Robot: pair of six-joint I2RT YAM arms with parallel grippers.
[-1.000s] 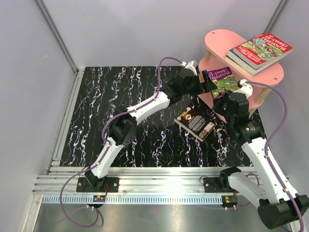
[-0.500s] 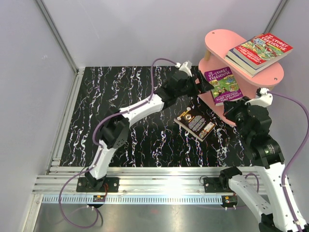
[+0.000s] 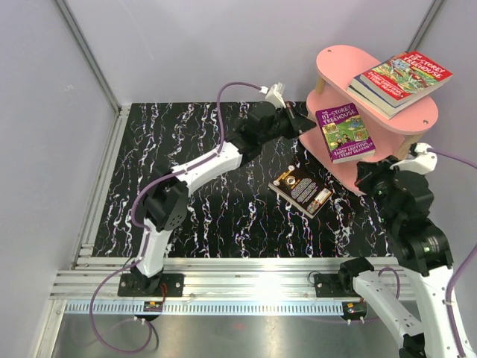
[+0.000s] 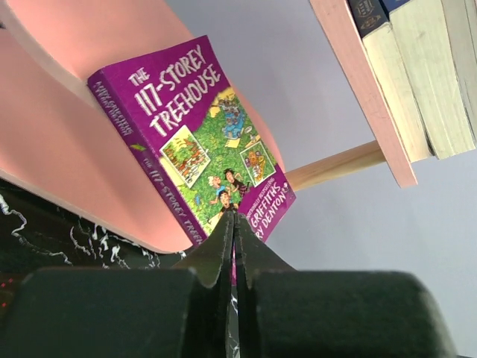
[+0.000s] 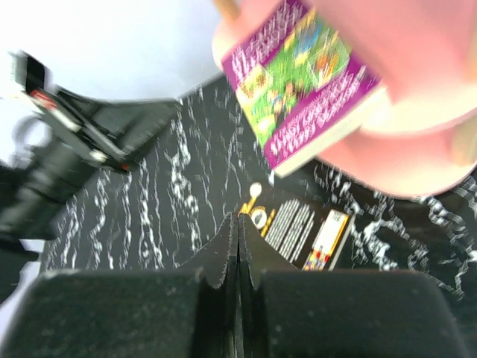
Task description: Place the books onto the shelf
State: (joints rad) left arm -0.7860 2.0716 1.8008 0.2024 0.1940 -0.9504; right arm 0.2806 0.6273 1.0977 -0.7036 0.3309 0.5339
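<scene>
Top external view: the purple book [image 3: 343,133] lies on the middle board of the shelf [image 3: 337,58], with a red-covered stack [image 3: 402,77] on top and a black book [image 3: 300,189] on the table [image 3: 186,149] beside it. The left jaws and right jaws are together, empty.

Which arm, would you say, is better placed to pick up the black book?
Probably right: the right hand, shut, points at the black book; the left hand faces the shelf.

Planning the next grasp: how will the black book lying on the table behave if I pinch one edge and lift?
The black book looks thin, likely a paperback, so it will probably sag from a one-edge pinch. It lies flat on the table, so getting under an edge may be hard; it might slide instead.
</scene>
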